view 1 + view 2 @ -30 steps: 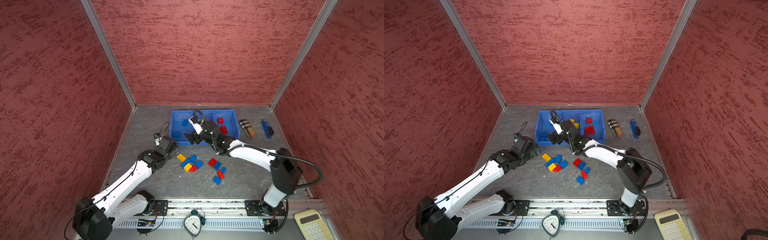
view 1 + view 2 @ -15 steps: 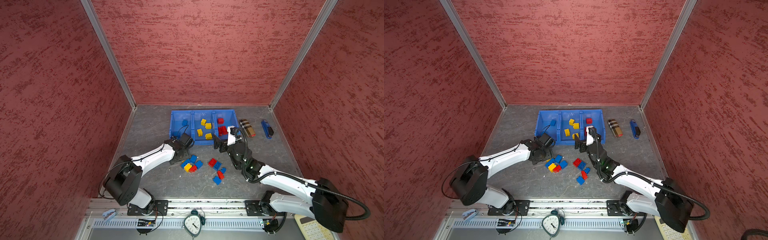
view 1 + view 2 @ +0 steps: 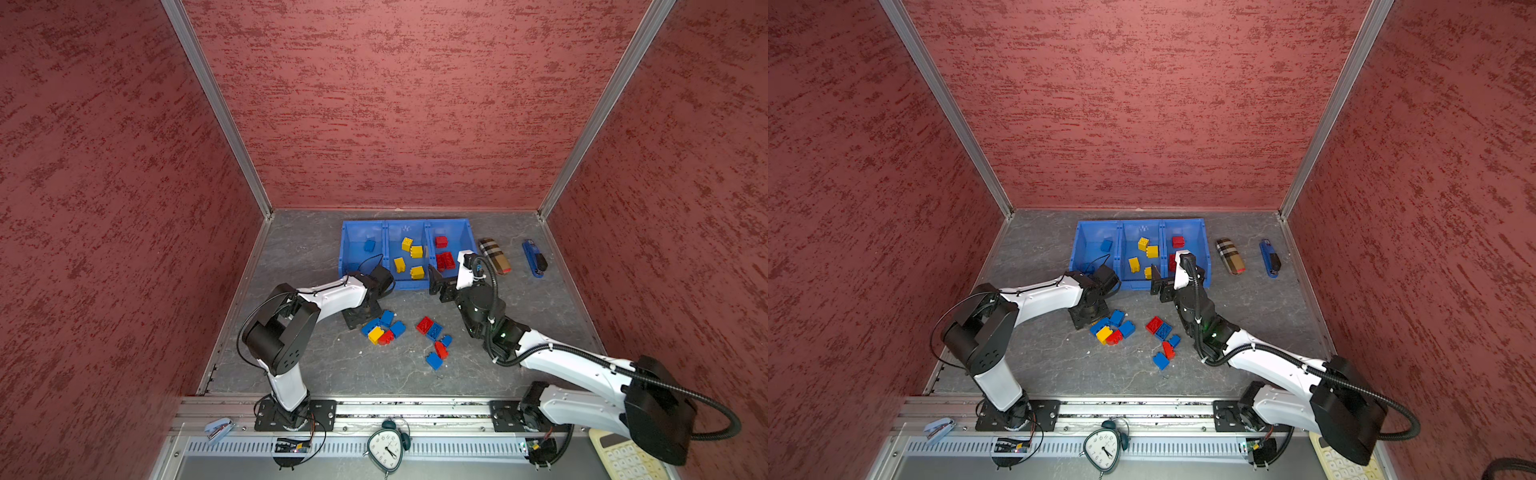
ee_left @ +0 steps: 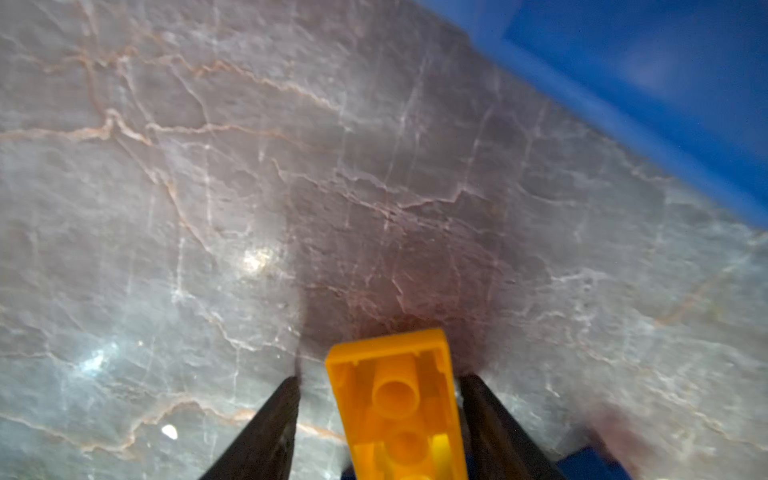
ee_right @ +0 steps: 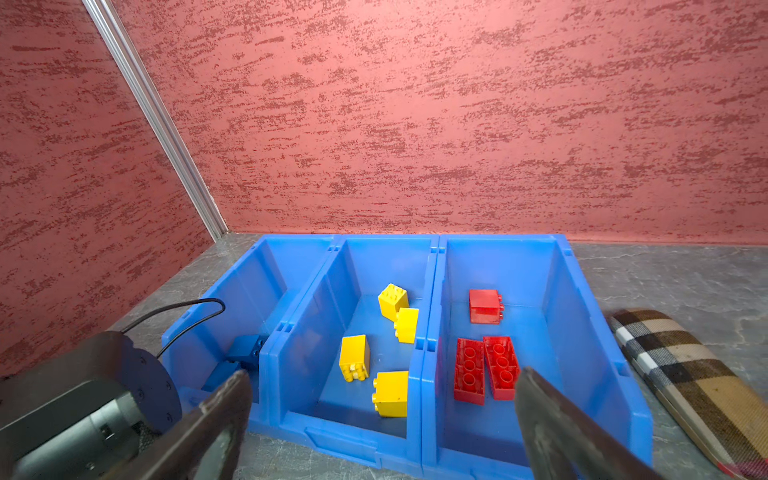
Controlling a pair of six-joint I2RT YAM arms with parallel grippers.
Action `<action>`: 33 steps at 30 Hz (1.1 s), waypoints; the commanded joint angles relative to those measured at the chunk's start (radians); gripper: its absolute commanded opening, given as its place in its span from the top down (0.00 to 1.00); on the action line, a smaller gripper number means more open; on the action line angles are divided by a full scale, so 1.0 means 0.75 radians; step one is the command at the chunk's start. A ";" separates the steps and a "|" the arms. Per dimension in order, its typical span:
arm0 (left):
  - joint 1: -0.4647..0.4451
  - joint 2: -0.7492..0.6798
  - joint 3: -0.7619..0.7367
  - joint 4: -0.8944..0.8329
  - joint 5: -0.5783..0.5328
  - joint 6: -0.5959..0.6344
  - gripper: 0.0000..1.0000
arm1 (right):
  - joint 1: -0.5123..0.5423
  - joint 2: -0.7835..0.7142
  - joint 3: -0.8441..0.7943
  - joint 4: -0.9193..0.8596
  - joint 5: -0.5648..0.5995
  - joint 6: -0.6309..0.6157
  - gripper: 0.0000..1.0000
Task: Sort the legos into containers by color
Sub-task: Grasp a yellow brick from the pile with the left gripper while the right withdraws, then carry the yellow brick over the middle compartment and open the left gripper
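Observation:
The containers (image 3: 409, 284) are three joined blue bins at the back. The left bin holds a blue brick (image 3: 369, 245), the middle one several yellow bricks (image 5: 353, 357), the right one red bricks (image 5: 484, 305). Loose legos lie in two clusters (image 3: 384, 328) (image 3: 432, 332) on the grey floor. My left gripper (image 3: 359, 316) points down at the left cluster. In the left wrist view its jaws (image 4: 380, 379) flank a yellow brick (image 4: 395, 395), with a gap on one side. My right gripper (image 3: 438, 286) (image 5: 382, 376) hangs wide open and empty before the bins.
A tan plaid case (image 3: 494, 255) and a blue-and-black stapler (image 3: 535, 257) lie right of the bins. Red walls close in three sides. A clock (image 3: 386, 446) and a calculator (image 3: 627, 457) sit beyond the front rail.
My right gripper pulled back from over the bins to their front. My left gripper moved right onto the left cluster, covering a yellow brick, and its jaws narrowed.

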 commanded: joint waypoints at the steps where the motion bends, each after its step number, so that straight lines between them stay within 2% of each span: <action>1: 0.008 0.012 -0.009 -0.013 0.033 -0.016 0.51 | -0.001 -0.008 -0.006 0.063 0.046 -0.029 0.01; 6: 0.008 -0.019 -0.020 -0.011 0.019 -0.018 0.66 | -0.001 -0.010 -0.007 0.072 0.070 -0.039 0.01; 9: -0.020 -0.108 -0.040 0.000 -0.048 -0.019 0.76 | -0.002 -0.025 -0.012 0.075 0.092 -0.047 0.01; 14: -0.154 -0.383 -0.035 0.043 -0.327 -0.022 0.79 | -0.011 -0.057 -0.059 0.138 0.155 -0.016 0.01; 17: -0.189 -0.403 0.085 0.122 -0.382 0.163 0.78 | -0.038 -0.086 -0.099 0.154 0.200 0.099 0.01; 21: -0.195 -0.268 0.332 0.205 -0.330 0.418 0.78 | -0.087 -0.140 -0.143 0.113 0.199 0.219 0.01; 26: -0.159 0.023 0.654 0.288 -0.247 0.731 0.79 | -0.149 -0.234 -0.172 -0.039 0.195 0.366 0.01; 33: -0.073 0.441 1.092 0.208 -0.218 0.872 0.78 | -0.181 -0.392 -0.214 -0.193 0.178 0.467 0.01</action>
